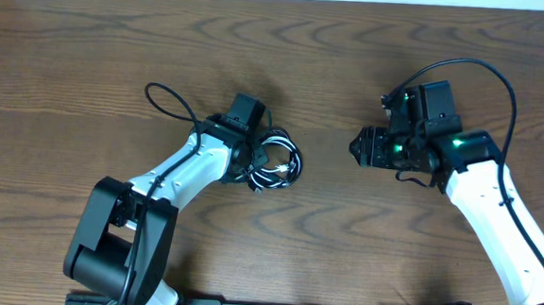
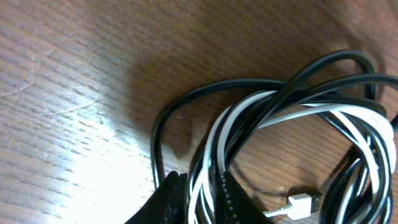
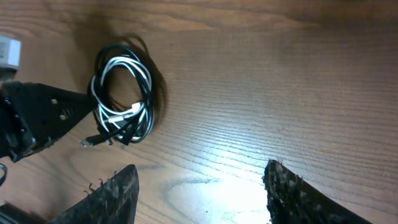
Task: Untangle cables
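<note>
The black and white cables lie coiled together in one tangled bundle on the table's middle. In the left wrist view the bundle fills the right side, with a white plug on the wood. My left gripper is part open around several black and white strands of the bundle; it shows in the overhead view at the bundle's left edge. My right gripper is open and empty above bare wood, well to the right of the bundle; it also shows in the overhead view.
A thicker black lead loops from the left arm over the table. The wooden table runs to a back edge at the top. The left arm's finger shows in the right wrist view.
</note>
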### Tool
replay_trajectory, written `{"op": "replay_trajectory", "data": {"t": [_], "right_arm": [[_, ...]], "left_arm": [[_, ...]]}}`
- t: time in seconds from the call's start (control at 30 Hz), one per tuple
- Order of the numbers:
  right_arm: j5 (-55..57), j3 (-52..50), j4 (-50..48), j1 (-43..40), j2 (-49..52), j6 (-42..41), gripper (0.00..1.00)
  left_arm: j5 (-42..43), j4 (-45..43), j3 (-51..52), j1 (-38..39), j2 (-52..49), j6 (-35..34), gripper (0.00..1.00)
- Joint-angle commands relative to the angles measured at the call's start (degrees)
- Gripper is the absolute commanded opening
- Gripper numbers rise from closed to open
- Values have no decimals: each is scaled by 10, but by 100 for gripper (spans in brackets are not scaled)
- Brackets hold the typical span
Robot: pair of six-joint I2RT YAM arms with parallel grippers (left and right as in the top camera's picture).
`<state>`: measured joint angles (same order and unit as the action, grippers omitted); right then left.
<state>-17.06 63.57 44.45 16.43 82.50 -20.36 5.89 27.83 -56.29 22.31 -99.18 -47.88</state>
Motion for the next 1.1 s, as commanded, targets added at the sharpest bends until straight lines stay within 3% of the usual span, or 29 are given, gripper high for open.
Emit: {"op": "replay_trajectory", "data": {"t": [0.0,0.23,0.47,0.87,1.07], "right_arm": [[2,1,1,2,8,7,61],[2,1,-3,2,9,7,61],[2,0,-3,2,9,12,61],[2,1,-5,2,9,11,61],[2,0,-5,2,9,11,61]], "left_arm": [[30,-13,-9,2,-7,-4,20],[54,-25,-18,2,7,22,27],[10,-14,-16,4,7,22,28],[-11,-30,5,5,7,22,26],[-11,-34,7,6,6,22,19]]}}
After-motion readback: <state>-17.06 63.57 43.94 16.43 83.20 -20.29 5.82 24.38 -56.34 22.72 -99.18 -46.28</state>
